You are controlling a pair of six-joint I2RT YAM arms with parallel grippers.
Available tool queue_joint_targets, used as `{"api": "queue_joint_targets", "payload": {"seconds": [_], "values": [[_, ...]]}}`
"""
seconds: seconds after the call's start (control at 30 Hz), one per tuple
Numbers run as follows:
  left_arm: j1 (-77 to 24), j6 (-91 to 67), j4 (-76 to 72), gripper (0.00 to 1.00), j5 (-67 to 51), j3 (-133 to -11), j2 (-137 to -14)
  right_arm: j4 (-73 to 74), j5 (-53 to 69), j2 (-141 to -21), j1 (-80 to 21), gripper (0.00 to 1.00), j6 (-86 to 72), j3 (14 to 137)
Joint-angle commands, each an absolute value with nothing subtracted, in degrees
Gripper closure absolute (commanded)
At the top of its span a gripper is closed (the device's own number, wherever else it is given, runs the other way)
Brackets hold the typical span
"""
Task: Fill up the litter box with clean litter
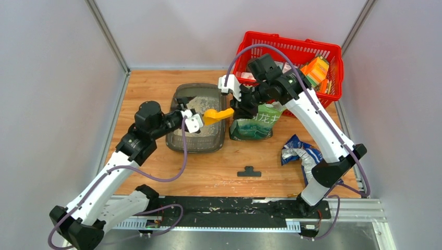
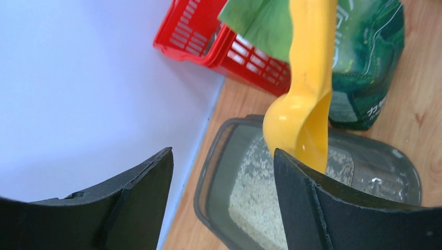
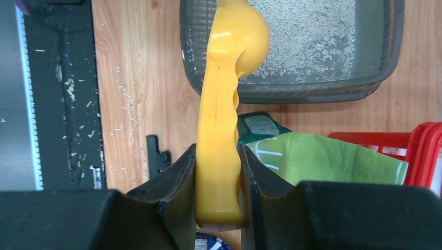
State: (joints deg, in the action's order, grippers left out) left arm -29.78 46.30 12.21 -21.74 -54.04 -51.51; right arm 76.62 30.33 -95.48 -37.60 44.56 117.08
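The litter box (image 1: pixel 200 141), a dark grey translucent tray, is lying on the wooden table (image 1: pixel 156 88) left of centre, its long side running away from the arms. The clean litter (image 3: pixel 307 36) is showing as a thin, patchy layer of pale granules across the tray's floor, with bare grey plastic visible at one end.

The right gripper (image 1: pixel 235 108) is reaching in from the right and pinching the handle of a yellow scoop (image 1: pixel 218 114); the right wrist view is showing both fingers pressed against the handle's sides. The scoop's bowl is hanging over the tray.

The left gripper (image 1: pixel 188 110) is hovering above the tray with its jaws spread wide and nothing between them. In the left wrist view the scoop's bowl is sitting just beside one finger; whether the two are touching cannot be told.

A green bag (image 1: pixel 258 122) is standing just right of the tray, under the right arm's wrist. Behind it, a red basket (image 1: pixel 292 42) holding packaged goods is occupying the far right corner. A crumpled blue and silver pouch (image 1: pixel 299 153) is lying near the right arm's base, and a small black T-shaped piece (image 1: pixel 249 171) is resting on the table in front of the bag. Stray granules (image 3: pixel 125 99) are dotting the wood near the tray.
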Motion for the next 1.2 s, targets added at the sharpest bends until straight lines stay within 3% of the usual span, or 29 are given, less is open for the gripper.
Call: {"api": "queue_joint_targets", "payload": {"seconds": [0.0, 0.23, 0.47, 0.7, 0.87, 0.97, 1.0, 1.1, 1.17], "values": [[-33.31, 48.34, 5.28, 0.23, -21.36, -52.48, -51.33, 78.50, 32.17, -94.31, -37.09, 1.00, 36.22, 120.06], [-35.95, 44.12, 0.18, 0.28, -12.58, -52.03, -50.02, 74.10, 30.15, -94.83, -35.86, 1.00, 29.28, 117.51], [-35.95, 49.38, 4.22, 0.28, -11.86, -50.10, -49.48, 71.72, 33.13, -94.75, -34.37, 1.00, 24.70, 119.97], [-36.04, 48.69, -3.33, 0.29, -10.99, -51.50, -57.46, 71.63, 33.84, -93.87, -34.37, 1.00, 25.05, 119.01], [-36.12, 48.69, -5.27, 0.35, -11.07, -53.17, -60.99, 71.19, 34.54, -93.52, -34.37, 1.00, 23.30, 118.57], [-36.21, 50.09, -6.06, 0.51, -11.16, -52.74, -61.87, 70.40, 34.80, -93.43, -34.37, 1.00, 21.89, 118.22], [-36.21, 50.36, -5.98, 0.69, -11.16, -52.73, -62.05, 70.23, 34.80, -93.43, -34.37, 1.00, 21.88, 118.21], [-36.21, 50.01, -6.15, 0.98, -9.76, -52.82, -62.57, 69.79, 34.11, -93.34, -34.37, 1.00, 21.45, 117.86], [-36.21, 47.82, -5.80, 1.00, -8.19, -53.08, -62.67, 68.65, 33.05, -93.16, -33.23, 0.65, 19.79, 117.51]]}}
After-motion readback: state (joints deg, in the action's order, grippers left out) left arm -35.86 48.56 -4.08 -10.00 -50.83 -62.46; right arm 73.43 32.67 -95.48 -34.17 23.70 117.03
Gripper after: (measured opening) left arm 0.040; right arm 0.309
